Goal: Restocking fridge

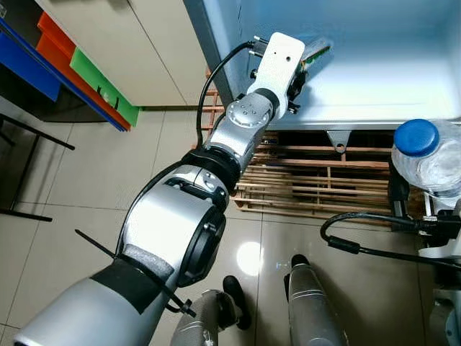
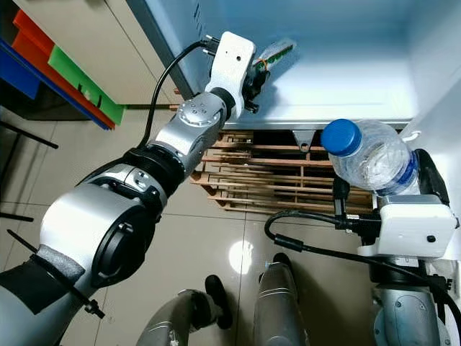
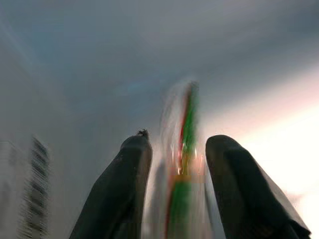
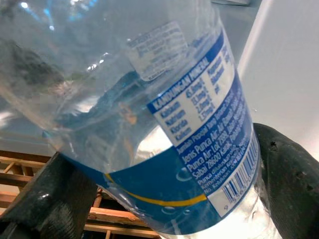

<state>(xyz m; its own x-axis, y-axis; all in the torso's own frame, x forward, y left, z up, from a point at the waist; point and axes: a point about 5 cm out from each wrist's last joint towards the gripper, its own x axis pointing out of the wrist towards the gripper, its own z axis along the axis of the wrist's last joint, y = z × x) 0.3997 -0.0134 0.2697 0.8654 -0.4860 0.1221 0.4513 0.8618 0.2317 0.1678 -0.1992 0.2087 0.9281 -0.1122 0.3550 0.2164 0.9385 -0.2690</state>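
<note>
My left arm reaches into the open fridge (image 2: pixel 346 86). Its gripper (image 2: pixel 256 75) is shut on a clear packet with green and red inside (image 2: pixel 278 50), held just above the pale shelf. In the left wrist view the blurred packet (image 3: pixel 182 164) stands between the two black fingers (image 3: pixel 124 179). My right gripper (image 2: pixel 380 189) is shut on a clear water bottle (image 2: pixel 374 157) with a blue cap and blue label, held tilted in front of the fridge at the right. The right wrist view shows the bottle's label (image 4: pixel 199 144) clamped between both pads.
A wooden pallet (image 2: pixel 274 176) lies under the fridge's front edge. A beige cabinet door (image 1: pixel 137 43) and orange, green and blue panels (image 1: pixel 86 72) stand to the left. The tiled floor and my legs (image 2: pixel 277 303) are below. A white wall of the fridge (image 2: pixel 439 115) is close on the right.
</note>
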